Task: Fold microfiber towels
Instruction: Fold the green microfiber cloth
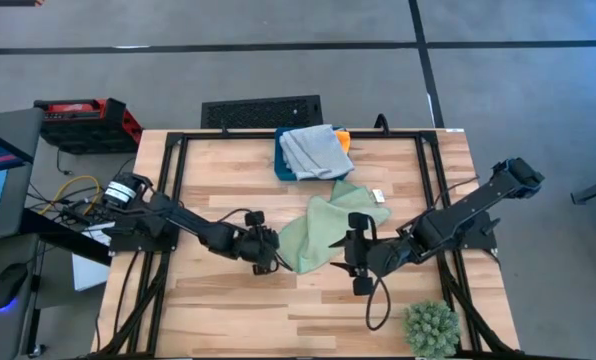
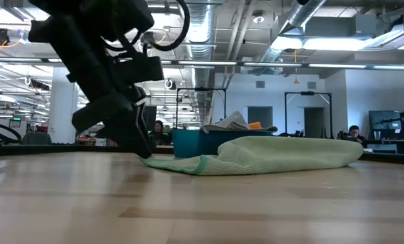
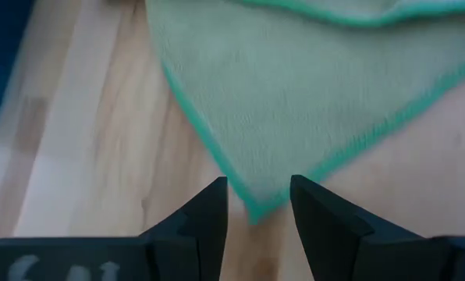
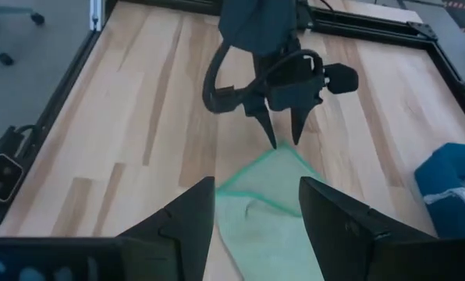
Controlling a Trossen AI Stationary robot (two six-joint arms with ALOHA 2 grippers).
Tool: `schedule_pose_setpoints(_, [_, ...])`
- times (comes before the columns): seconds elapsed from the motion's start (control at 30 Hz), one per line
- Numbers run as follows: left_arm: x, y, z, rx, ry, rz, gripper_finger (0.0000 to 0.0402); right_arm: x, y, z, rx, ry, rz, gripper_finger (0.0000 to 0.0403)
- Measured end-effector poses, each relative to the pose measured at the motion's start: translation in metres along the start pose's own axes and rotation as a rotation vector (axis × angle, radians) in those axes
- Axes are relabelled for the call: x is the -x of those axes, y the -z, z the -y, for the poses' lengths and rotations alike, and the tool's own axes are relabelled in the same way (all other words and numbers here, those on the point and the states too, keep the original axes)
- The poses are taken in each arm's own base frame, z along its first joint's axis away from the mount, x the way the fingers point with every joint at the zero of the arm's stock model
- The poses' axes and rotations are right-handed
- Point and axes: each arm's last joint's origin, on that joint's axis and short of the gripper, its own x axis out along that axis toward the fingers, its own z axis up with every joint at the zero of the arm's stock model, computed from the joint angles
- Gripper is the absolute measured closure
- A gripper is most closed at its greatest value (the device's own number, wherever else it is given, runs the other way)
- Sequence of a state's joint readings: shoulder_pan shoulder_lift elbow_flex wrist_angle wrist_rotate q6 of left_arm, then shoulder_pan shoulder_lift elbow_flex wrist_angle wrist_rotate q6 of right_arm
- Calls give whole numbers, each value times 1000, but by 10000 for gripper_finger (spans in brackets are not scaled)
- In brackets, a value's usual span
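A light green towel (image 1: 323, 232) lies loosely bunched on the table's middle, and one teal-hemmed corner (image 3: 252, 209) points toward the left arm. My left gripper (image 3: 258, 204) is open and low at the table (image 2: 146, 152), with a finger on either side of that corner. My right gripper (image 4: 257, 204) is open above the towel's right near part (image 1: 352, 252) and looks toward the left gripper. Pale blue-grey towels (image 1: 313, 150) lie piled in the teal box. An orange towel (image 1: 344, 138) shows behind them.
The dark teal box (image 1: 283, 165) stands at the table's far middle. A spiky green plant ball (image 1: 431, 328) sits at the near right corner. A small white object (image 1: 378, 196) lies right of the towel. Black frame rails (image 1: 173, 180) run along the table's sides.
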State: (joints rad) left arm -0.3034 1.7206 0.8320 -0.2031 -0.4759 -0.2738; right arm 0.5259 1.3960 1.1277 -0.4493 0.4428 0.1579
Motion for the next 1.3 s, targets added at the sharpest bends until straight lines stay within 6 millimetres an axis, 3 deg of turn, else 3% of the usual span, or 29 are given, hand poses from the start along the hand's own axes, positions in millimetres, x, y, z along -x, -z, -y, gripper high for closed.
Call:
schedule_pose_setpoints(0.2, [-8, 2, -14, 29, -22, -17, 267, -5, 2, 5, -17, 16, 9, 193])
schedule_pose_setpoints(0.5, [-15, -2, -24, 129, 98, -49, 267, -16, 16, 12, -36, 45, -33, 193])
schedule_pose_setpoints(1.07, [-13, -6, -19, 99, 296, -69, 267, -15, 16, 12, 18, 43, -38, 193])
schedule_pose_setpoints(1.3, [-16, -3, -18, 115, 299, -89, 267, -16, 16, 13, 64, 45, -39, 193])
